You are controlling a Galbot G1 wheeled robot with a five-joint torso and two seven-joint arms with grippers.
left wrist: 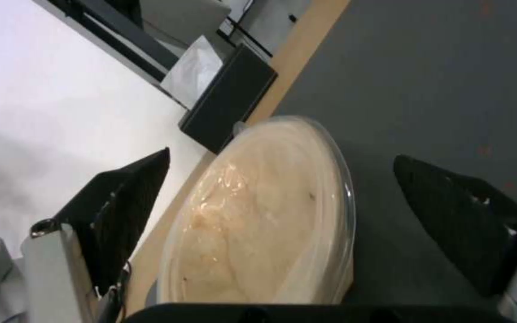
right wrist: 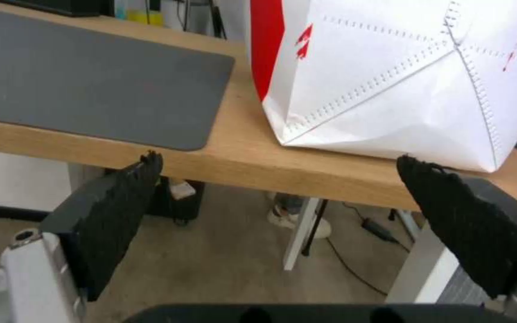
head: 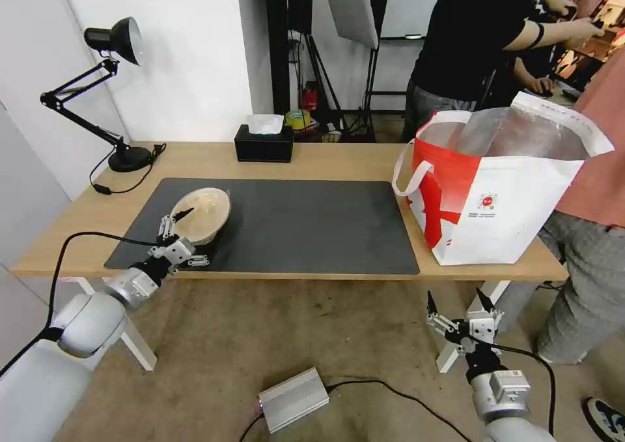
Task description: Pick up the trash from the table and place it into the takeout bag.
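Beige pulp bowl (head: 201, 214) with clear film lid at nine o'clock on dark grey rectangular mat (head: 312, 224), long light-wood surface (head: 338, 159), left claw (head: 182, 237) spread around bowl's near rim, right claw (head: 459, 302) spread below surface edge, red-and-white takeout bag (head: 501, 194) at three o'clock, mouth agape.

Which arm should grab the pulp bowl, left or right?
Left, likely. The left gripper is open at the beige pulp bowl on the mat's left end, fingers either side of it. The right gripper hangs open below the table edge, near the takeout bag.
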